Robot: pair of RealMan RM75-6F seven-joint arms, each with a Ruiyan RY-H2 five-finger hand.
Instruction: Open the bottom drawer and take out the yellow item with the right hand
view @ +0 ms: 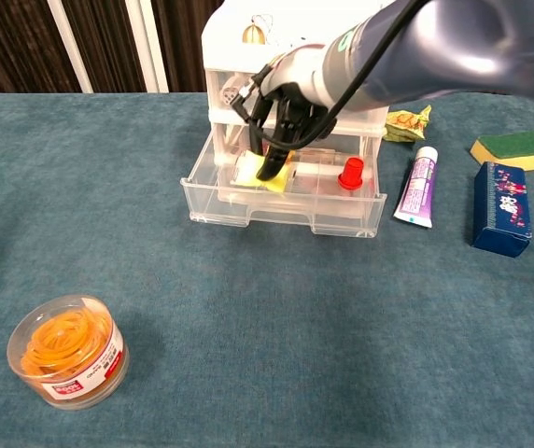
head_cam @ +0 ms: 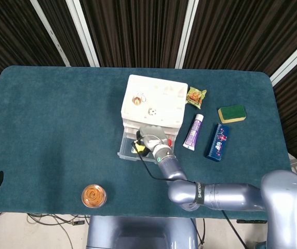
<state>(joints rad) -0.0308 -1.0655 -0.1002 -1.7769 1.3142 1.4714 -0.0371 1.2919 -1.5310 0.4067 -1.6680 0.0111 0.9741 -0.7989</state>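
While dark curtains back the teal table, the right hand pinches the yellow item.

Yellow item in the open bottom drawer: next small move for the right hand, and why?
Probably a short straight lift. In the chest view the right hand pinches the small yellow item, which looks raised but still sits within the clear plastic bottom drawer. A red cap-like piece stands beside it, so rising first, before drawing back, should clear the front wall without knocking that.
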